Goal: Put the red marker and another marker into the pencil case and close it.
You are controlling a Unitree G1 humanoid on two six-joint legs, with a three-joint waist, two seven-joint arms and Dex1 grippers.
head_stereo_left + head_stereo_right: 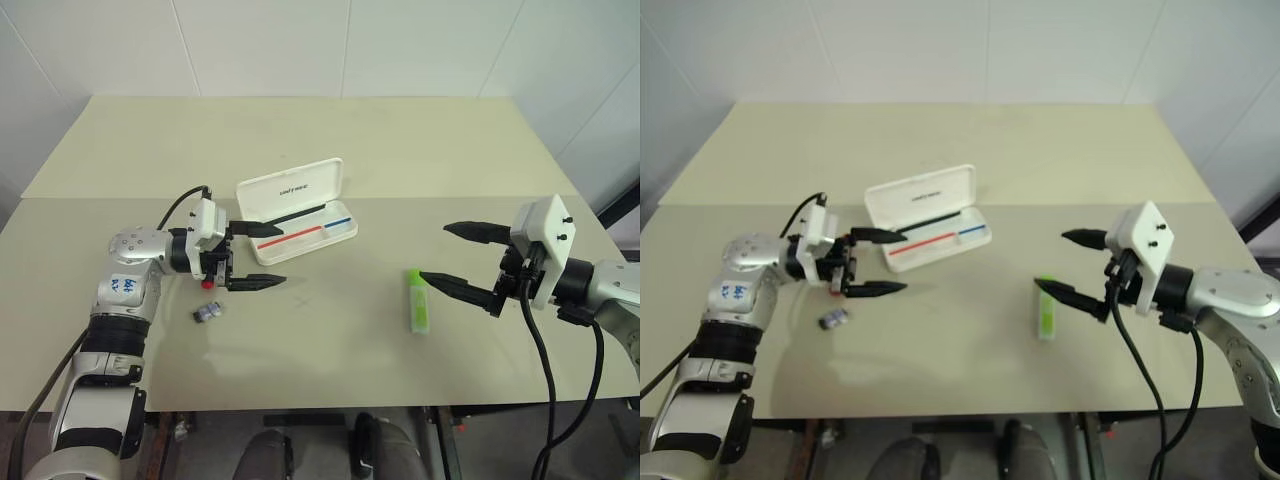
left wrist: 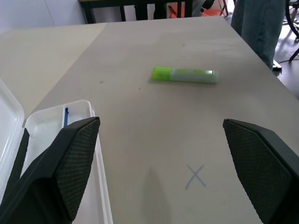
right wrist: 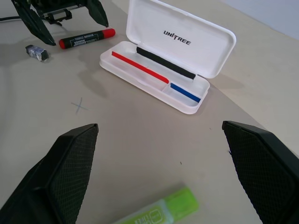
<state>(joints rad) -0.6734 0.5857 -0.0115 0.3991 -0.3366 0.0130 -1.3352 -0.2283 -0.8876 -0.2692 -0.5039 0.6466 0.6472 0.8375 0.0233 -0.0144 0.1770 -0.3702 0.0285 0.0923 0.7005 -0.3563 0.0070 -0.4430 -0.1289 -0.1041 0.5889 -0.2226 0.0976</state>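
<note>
The white pencil case (image 1: 291,188) lies open at mid-table, lid tipped back, with a red-and-blue stripe inside. My left gripper (image 1: 262,256) hovers open just to its left, fingers level and pointing right. The red marker (image 3: 87,38) lies on the table beneath that gripper, mostly hidden by it in the head views. The lime-green marker (image 1: 418,302) lies to the right. My right gripper (image 1: 458,258) is open above it, pointing left, its lower finger over the marker's far end. Both grippers hold nothing.
A small grey clip-like object (image 1: 207,313) lies near the front left, beside the red marker. A faint pencilled X (image 3: 80,106) marks the table between the case and the front edge. A person's leg (image 2: 257,23) stands past the table's front edge.
</note>
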